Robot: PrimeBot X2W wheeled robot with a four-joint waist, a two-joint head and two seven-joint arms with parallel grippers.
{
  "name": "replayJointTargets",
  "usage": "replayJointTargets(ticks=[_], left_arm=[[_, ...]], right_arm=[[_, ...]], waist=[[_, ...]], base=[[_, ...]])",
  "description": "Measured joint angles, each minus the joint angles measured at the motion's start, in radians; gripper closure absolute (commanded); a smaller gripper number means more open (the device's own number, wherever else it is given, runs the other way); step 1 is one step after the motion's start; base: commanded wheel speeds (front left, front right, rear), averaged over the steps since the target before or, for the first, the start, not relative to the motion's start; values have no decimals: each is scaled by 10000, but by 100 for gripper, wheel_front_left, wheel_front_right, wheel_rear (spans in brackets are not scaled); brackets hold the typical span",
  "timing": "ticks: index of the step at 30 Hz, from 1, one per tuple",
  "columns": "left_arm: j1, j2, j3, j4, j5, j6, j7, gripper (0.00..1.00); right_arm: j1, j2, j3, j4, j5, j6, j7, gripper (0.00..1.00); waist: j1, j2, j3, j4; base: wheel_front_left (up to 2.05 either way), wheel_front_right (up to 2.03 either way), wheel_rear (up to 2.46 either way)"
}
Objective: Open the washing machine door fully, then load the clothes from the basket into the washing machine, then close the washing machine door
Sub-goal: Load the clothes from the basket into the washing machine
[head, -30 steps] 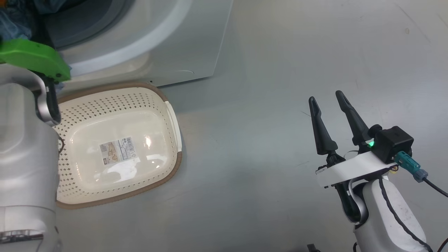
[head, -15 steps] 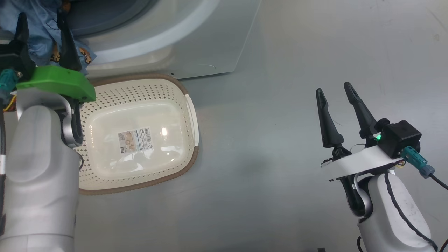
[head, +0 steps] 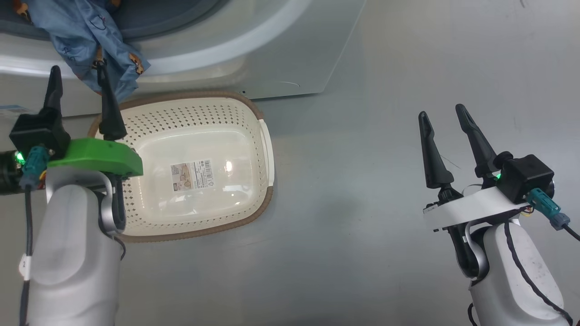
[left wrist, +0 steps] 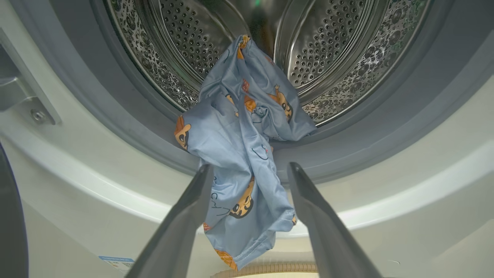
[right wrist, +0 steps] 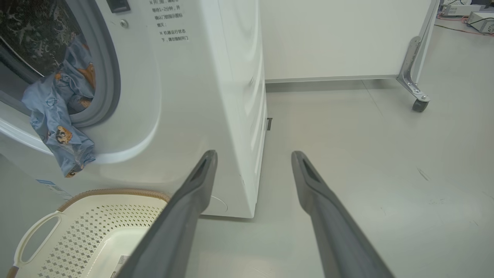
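Over the grey gasket (left wrist: 386, 127) of the washing machine (right wrist: 216, 77) the light blue garment (left wrist: 239, 154) hangs half out of the drum (left wrist: 332, 50), between my left fingers (left wrist: 185, 220), spread and empty like my right fingers (right wrist: 181, 220); limp and light, it seems best pinched at its bunched middle.

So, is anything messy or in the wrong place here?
Yes. The blue garment is only half in the washing machine. Its top lies in the drum, but the rest droops over the grey gasket and down the white front, above the basket. Closing up now would likely pinch it.
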Motion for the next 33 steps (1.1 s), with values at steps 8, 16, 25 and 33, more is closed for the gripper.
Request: replayJointTargets(ticks=[8,16,25,33], left_arm=[[922,-84,-104,-759,-2,25,0,0],[1605,-119,-263,-1306,-75,27,0,0],[2334,-136,-372,-1967,-245,113,0,0],[2632,-136,-443,-2347,-255,128,0,0]], right_arm=[[1,-8,-165,15,-115,-2,0,0],[9,-25,-171,54,-157,-2,0,0],[10,-38,-52,98,-165,-2,0,0],[11,-38,-12,125,-167,-2,0,0]], waist=[[0,0,-135,298],[0,0,-309,558],[0,0,-434,647],[0,0,-472,610]], base=[[0,0,0],[0,0,0],[0,0,0],[0,0,0]])
